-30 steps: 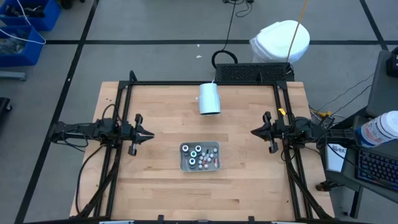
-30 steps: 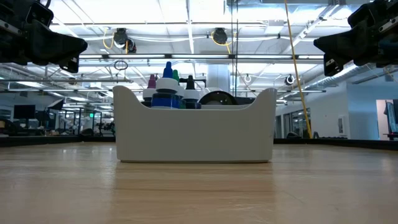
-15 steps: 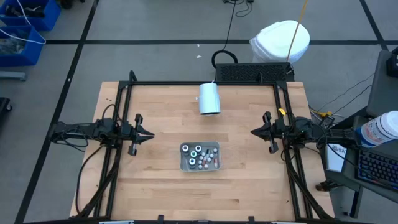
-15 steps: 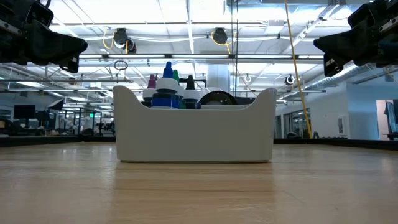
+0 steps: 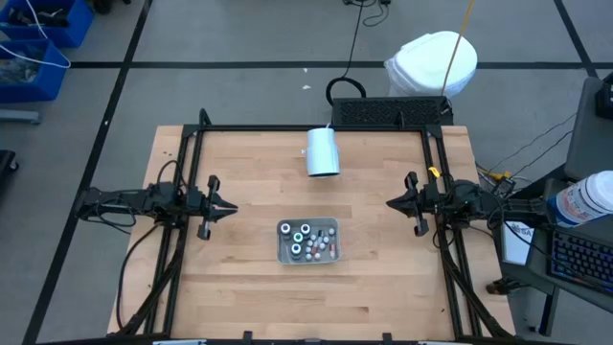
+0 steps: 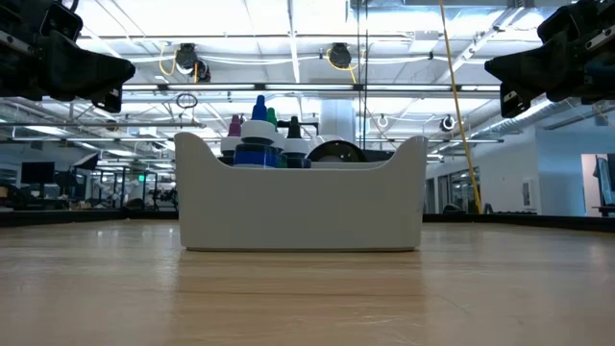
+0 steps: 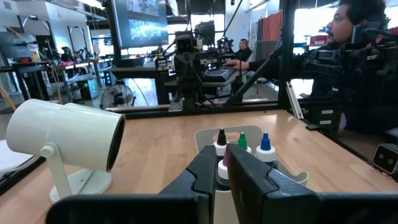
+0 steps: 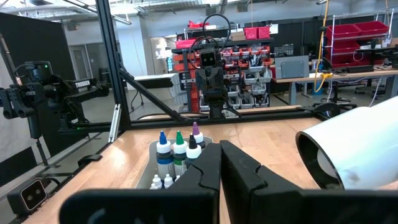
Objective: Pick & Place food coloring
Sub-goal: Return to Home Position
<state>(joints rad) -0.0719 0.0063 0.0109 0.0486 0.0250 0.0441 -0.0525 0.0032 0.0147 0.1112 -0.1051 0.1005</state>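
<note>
The wooden tabletop carries a white lamp and a gray bin.

The lamp stands on its round base by the middle of the far edge, with its open end toward the bin.

The left gripper hangs over the left edge and the right gripper over the right edge. Both are raised off the wood and point inward at each other. The left has its jaws slightly open, the right has its jaws closed, and both are empty.

The bin stands between them, apart from both and a little nearer the front edge than they are. Its end walls rise higher than its long side.

The bottles are all inside the bin, standing upright and packed close. From above they show white caps, and a few wider ones have teal rims. From the side the taller ones have pointed tips in blue, green, purple and black, and one has a blue label. Tiny white ones stand among them, below the rim.
</note>
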